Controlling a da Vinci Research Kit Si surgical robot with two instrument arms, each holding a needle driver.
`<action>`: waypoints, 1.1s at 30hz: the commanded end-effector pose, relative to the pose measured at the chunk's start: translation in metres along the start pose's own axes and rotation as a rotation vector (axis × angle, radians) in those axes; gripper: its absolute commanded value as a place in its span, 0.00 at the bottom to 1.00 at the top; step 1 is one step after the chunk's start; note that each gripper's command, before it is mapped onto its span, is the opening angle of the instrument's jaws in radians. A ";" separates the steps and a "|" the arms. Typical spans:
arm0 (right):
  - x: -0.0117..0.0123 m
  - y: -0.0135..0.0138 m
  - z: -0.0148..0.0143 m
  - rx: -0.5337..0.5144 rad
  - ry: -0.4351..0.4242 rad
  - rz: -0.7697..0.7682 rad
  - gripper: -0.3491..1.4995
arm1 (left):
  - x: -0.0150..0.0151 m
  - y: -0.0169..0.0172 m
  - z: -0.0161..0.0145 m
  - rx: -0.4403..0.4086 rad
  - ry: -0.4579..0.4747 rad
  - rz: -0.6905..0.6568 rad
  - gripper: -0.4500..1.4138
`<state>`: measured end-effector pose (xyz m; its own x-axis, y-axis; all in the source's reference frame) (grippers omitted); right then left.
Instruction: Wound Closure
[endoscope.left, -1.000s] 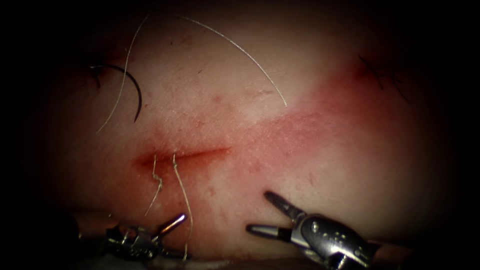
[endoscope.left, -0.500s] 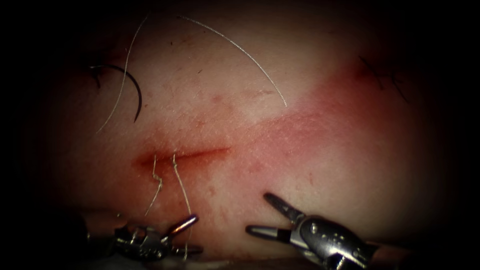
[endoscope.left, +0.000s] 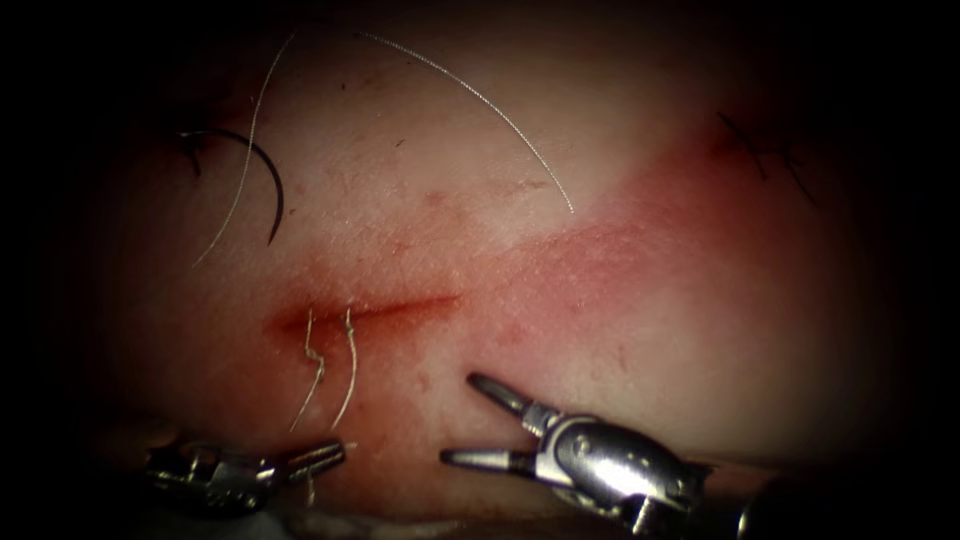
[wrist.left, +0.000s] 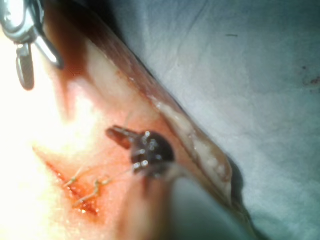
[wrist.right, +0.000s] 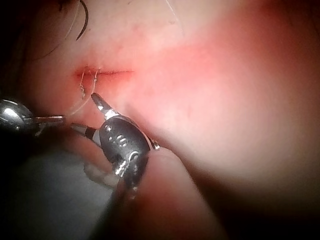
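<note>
The cut (endoscope.left: 375, 308) runs across the tissue (endoscope.left: 560, 180), with two pale thread strands (endoscope.left: 350, 370) hanging from its left part. My left tool (endoscope.left: 330, 457) sits below the cut with its jaws shut on the right-hand strand; the closed jaws (wrist.left: 114, 133) show dark over the tissue, and the thread (wrist.left: 100, 182) leads to the cut. My right tool (endoscope.left: 460, 418) stands to the right, jaws spread wide and holding nothing (wrist.right: 86, 112). The curved dark needle (endoscope.left: 272, 190) lies free on the tissue at the upper left, not in it.
A long pale thread (endoscope.left: 480, 100) arcs across the upper tissue, and another stretch (endoscope.left: 245, 150) crosses by the needle. Dark stitch marks (endoscope.left: 770, 150) sit at the upper right. Red fluid stains the tissue around the cut. A grey drape (wrist.left: 250, 75) lies beyond the tissue's edge.
The left jaws closed on the right-hand strand and drew back left, bending the thread that way. The right tool, still open, moved left and a little up towards the cut.
</note>
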<state>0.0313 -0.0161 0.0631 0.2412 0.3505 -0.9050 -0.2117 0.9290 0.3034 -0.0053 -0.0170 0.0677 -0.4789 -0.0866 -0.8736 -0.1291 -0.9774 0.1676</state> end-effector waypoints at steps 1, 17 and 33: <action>-0.0002 0.0001 0.0024 0.005 0.007 -0.073 0.99 | -0.0001 0.0006 0.0005 0.003 0.002 -0.006 0.00; -0.0021 0.0011 0.0101 -0.003 0.020 -0.218 0.99 | 0.0013 -0.0038 -0.0009 0.054 0.044 -0.051 0.00; -0.0022 0.0029 0.0154 -0.056 0.030 -0.229 0.99 | 0.0026 -0.0051 -0.0013 0.083 0.054 -0.073 0.00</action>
<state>0.0439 -0.0119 0.0701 0.2641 0.1262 -0.9562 -0.2105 0.9750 0.0706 -0.0043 -0.0119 0.0634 -0.4182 -0.0304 -0.9078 -0.2348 -0.9618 0.1404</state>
